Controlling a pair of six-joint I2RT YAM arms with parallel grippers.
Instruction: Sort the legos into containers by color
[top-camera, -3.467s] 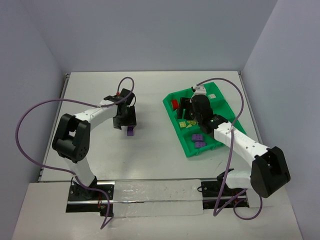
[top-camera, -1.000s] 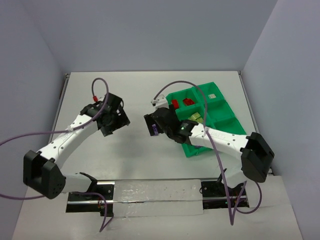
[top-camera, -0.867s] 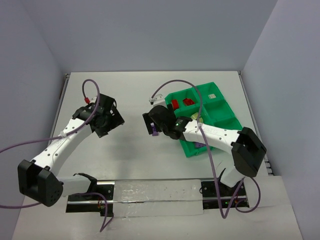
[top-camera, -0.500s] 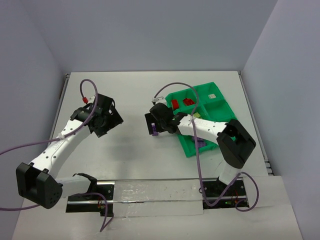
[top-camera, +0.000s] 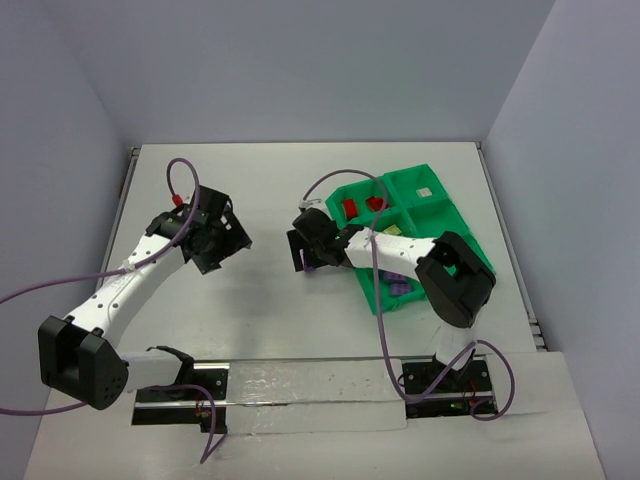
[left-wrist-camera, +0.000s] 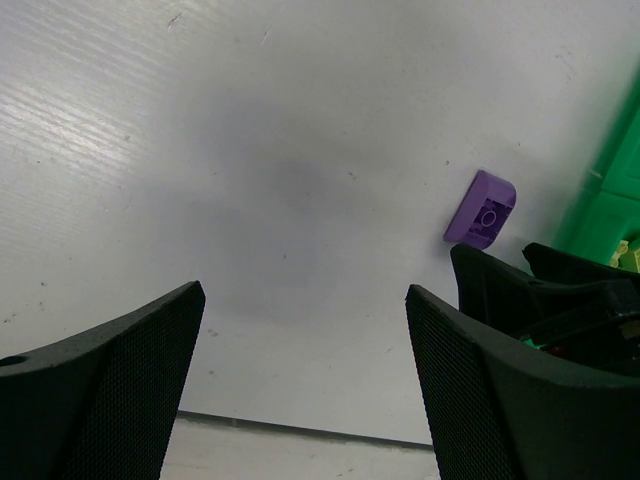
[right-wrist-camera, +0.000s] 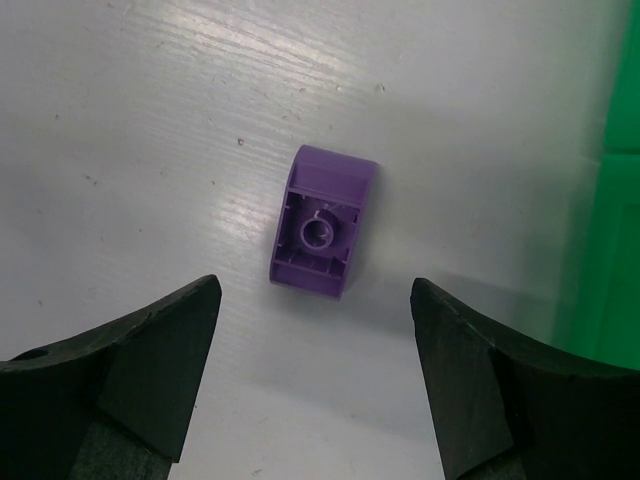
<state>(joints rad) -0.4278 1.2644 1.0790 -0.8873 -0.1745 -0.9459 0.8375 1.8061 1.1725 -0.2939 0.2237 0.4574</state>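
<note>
my right end effector (right-wrist-camera: 313, 320) hangs wide over the purple lego (right-wrist-camera: 322, 222), which lies upside down on the bench (right-wrist-camera: 150, 120) near the green tray (right-wrist-camera: 622, 200). closing off-centre could twist it or skid it away.

White table (top-camera: 300, 180), pale grey-blue walls (top-camera: 300, 70), glossy mounting strip (top-camera: 300, 385) along near edge.
</note>
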